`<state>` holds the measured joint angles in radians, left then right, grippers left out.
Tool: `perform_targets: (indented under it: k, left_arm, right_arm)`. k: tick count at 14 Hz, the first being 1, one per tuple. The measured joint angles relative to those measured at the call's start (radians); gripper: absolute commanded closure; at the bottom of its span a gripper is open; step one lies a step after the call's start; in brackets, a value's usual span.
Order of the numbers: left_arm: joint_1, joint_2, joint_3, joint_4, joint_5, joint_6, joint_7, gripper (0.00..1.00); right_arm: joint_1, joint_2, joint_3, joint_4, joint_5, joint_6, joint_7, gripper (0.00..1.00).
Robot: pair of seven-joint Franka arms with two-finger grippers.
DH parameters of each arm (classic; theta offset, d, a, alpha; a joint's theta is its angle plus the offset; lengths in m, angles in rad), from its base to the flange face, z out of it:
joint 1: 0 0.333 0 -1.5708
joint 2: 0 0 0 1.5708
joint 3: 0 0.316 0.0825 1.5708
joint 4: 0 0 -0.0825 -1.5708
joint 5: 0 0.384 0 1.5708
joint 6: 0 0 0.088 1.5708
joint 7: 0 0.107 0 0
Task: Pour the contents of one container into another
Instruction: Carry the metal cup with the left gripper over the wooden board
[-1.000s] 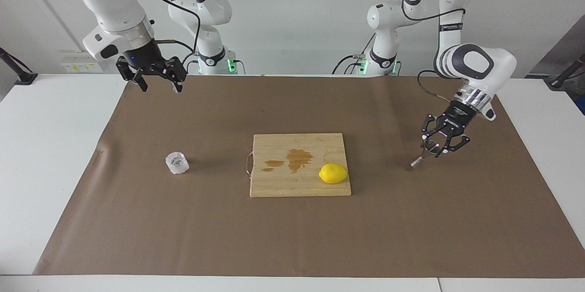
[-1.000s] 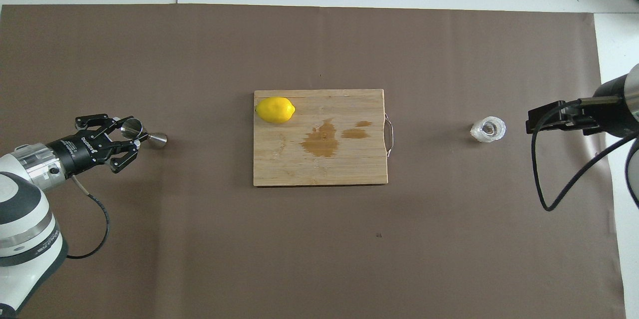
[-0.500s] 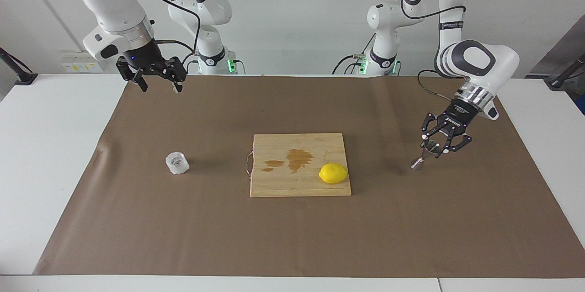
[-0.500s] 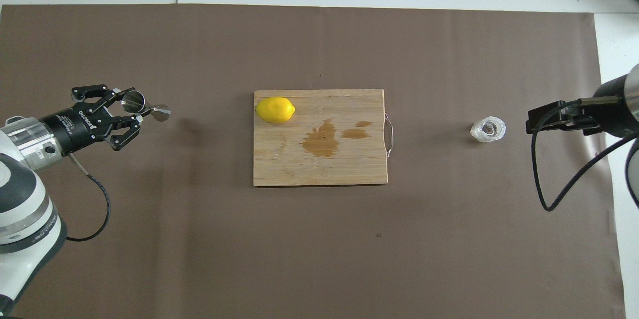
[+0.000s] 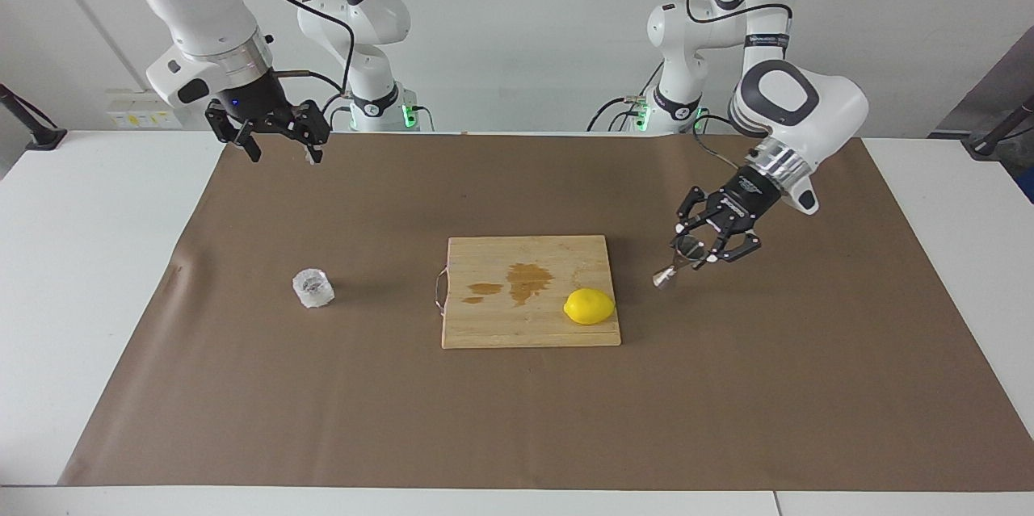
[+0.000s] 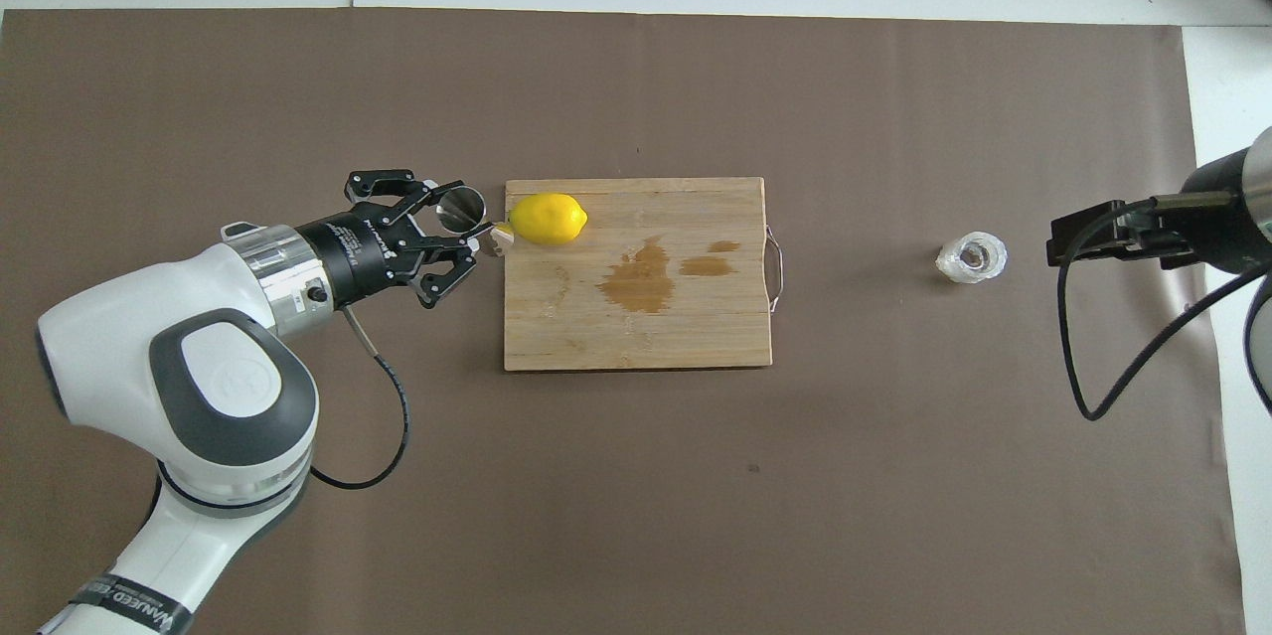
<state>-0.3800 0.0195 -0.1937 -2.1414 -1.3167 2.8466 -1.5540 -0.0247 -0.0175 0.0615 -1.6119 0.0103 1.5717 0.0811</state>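
Note:
The clear faceted glass tumbler (image 5: pixel 313 287) stands upright on the brown mat toward the right arm's end, also in the overhead view (image 6: pixel 972 257). My left gripper (image 5: pixel 706 246) is shut on the silver hourglass jigger (image 5: pixel 675 266). It holds the jigger tilted in the air over the mat, at the cutting board's edge beside the lemon. Gripper (image 6: pixel 455 236) and jigger (image 6: pixel 461 209) also show in the overhead view. My right gripper (image 5: pixel 279 146) is open and empty, raised over the right arm's end of the mat, apart from the glass. It waits there.
A wooden cutting board (image 5: pixel 517 326) with wet brown stains lies mid-mat, also in the overhead view (image 6: pixel 636 332). A yellow lemon (image 5: pixel 589 307) sits on the board's corner toward the left arm's end. The brown mat (image 5: pixel 517 419) covers most of the white table.
My left gripper has carried the jigger from the left arm's end of the mat toward the middle, up to the cutting board's edge by the lemon. The right arm and the glass have not moved.

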Motion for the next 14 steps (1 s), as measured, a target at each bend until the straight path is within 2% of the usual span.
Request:
perform_targets:
  k: [3, 7, 11, 14]
  left_arm:
    - [-0.105, 0.032, -0.001, 0.020, -0.004, 0.104, -0.071, 1.00]
    - [-0.168, 0.082, -0.002, 0.067, -0.052, 0.139, -0.096, 1.00]
    - [-0.218, 0.227, -0.014, 0.164, -0.003, 0.198, -0.095, 1.00]
    - [-0.232, 0.298, -0.042, 0.204, 0.011, 0.232, -0.094, 1.00]
  right_arm:
    - [0.000, 0.000, 0.000, 0.000, 0.000, 0.000, 0.000, 0.00]
    - [0.000, 0.000, 0.000, 0.000, 0.000, 0.000, 0.000, 0.00]
    - [0.000, 0.000, 0.000, 0.000, 0.000, 0.000, 0.000, 0.00]
    - [0.000, 0.000, 0.000, 0.000, 0.000, 0.000, 0.000, 0.00]
